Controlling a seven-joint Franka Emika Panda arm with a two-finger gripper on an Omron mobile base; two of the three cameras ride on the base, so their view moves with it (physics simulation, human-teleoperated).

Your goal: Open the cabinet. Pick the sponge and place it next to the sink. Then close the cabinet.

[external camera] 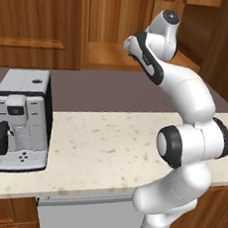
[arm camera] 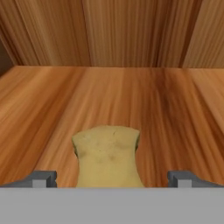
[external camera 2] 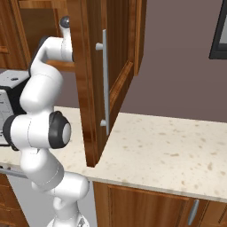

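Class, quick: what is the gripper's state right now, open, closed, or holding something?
Gripper: open, holding nothing; the sponge lies on the cabinet shelf between its spread fingertips.

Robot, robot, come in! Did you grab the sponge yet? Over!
Jaws wide open, gripper astride the yellowish-olive sponge, not yet gripped. Sponge flat on the light wood shelf inside the reddish-brown cabinet; door open. Nothing in the way.

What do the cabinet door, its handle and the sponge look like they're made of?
Cabinet door: reddish-brown wood with visible grain and a slight sheen, probably varnished. Handle: smooth silver-grey bar, likely brushed metal. Sponge: yellowish-olive, matte and faintly mottled, probably soft foam, though its softness can't be confirmed.
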